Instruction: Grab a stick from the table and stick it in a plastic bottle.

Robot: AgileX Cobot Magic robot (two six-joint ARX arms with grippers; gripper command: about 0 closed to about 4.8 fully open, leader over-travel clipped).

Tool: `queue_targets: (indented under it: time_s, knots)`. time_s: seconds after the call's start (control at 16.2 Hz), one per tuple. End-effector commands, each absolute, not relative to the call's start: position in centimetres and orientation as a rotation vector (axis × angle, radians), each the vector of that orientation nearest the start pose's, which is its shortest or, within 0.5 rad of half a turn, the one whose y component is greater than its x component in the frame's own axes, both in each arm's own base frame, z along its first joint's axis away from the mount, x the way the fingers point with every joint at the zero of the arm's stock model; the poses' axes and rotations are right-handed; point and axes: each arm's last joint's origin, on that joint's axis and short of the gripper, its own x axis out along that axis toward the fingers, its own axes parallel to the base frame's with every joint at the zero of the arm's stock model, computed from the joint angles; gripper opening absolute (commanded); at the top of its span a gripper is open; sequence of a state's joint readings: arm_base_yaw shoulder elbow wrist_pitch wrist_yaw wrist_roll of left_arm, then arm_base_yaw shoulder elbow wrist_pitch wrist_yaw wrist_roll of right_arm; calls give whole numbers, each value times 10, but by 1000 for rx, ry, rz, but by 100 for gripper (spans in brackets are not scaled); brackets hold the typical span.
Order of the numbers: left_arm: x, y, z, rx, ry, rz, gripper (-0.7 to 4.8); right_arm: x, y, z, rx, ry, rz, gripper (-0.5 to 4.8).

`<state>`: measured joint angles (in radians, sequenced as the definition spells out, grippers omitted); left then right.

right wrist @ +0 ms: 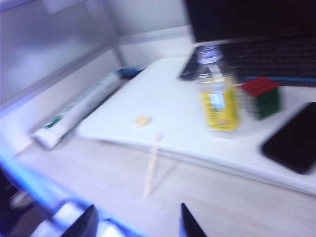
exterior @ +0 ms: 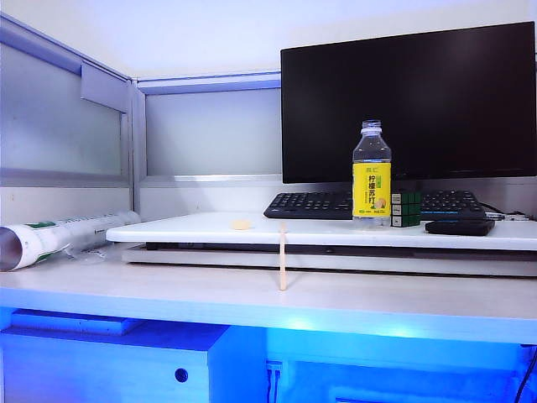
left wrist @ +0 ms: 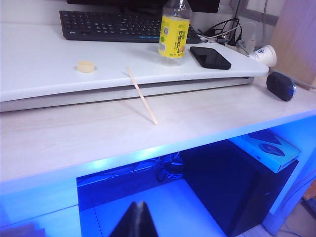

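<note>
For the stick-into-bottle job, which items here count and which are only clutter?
Job items:
stick, leaning on the board's edge
plastic bottle, uncapped
right pincer, jaws apart
left pincer, shut, in front of the desk

Clutter:
yellowish lump
puzzle cube
phone
keyboard
rolled tube

Dark pointed gripper [right wrist: 136, 222] fingertips (both arms)

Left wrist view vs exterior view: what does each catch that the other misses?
Left wrist only: the left gripper, fingertips together, in front of the table; a white paper cup; a dark oval device; cables.

Exterior only: the rolled white tube with green print and the Rubik's cube. No gripper shows there.

Both: the stick leaning from the raised board's edge down to the table, the plastic bottle, yellowish lump, keyboard, phone.
</note>
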<state>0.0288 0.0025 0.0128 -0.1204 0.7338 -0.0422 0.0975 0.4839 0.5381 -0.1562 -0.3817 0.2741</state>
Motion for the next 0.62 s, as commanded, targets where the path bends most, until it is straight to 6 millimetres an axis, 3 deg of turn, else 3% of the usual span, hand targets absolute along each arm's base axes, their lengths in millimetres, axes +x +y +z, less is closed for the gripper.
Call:
queue_targets:
  time_s: [0.06, 0.37, 0.62]
  knots:
    - [90, -17, 161, -68, 83, -714, -5, 139, 30, 298, 329, 184, 535, 330]
    - [90, -17, 164, -52, 44, -715, -5, 175, 52, 290, 355, 330, 601, 443]
    - [90, -17, 164, -52, 44, -715, -5, 206, 75, 274, 352, 452, 645, 479]
